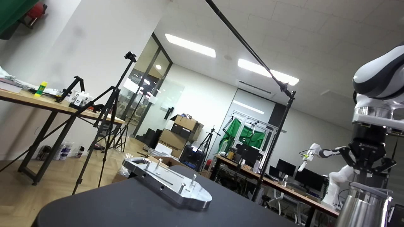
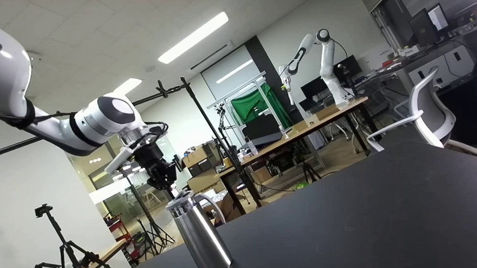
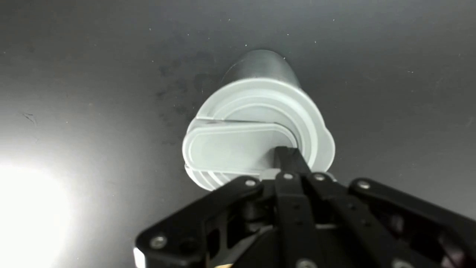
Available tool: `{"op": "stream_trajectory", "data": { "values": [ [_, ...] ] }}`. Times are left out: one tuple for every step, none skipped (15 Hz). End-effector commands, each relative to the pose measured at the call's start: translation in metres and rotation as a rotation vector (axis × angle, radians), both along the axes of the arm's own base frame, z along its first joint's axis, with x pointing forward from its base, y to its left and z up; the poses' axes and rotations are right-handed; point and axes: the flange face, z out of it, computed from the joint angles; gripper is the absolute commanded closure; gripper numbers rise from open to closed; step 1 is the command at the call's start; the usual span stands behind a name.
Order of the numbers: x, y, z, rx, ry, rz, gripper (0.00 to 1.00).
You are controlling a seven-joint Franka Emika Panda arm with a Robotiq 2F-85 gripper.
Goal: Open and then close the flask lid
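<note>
Arm (image 2: pixel 62 134) reaches down over the flask (image 2: pixel 203 239); gripper (image 3: pixel 288 156) points downward, its jaws fully together, tip over the lid (image 3: pixel 245 145); if it touches, I cannot tell

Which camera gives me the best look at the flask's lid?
The wrist view: it looks down on the flask lid, showing its round top and oblong panel, though the pincer hides part of it. In both exterior views the lid appears mostly side-on, as a shallow grey cap on the flask.
</note>
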Motion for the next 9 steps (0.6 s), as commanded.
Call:
{"op": "stream_trajectory", "data": {
  "values": [
    [-0.002,0.011,0.033,-0.006,-0.023,0.006,1.0],
    [-0.005,0.015,0.047,-0.001,-0.034,0.014,1.0],
    [-0.011,0.02,0.065,0.007,-0.035,0.026,1.0],
    [-0.017,0.024,0.078,0.006,-0.021,0.04,1.0],
    [-0.023,0.029,0.089,0.005,-0.006,0.055,1.0],
    [-0.03,0.032,0.099,0.005,0.009,0.071,1.0],
    [-0.038,0.036,0.106,0.0,0.031,0.084,1.0],
    [-0.045,0.038,0.11,0.001,0.053,0.095,0.74],
    [-0.052,0.041,0.11,0.0,0.091,0.113,0.74]
  ]
}}
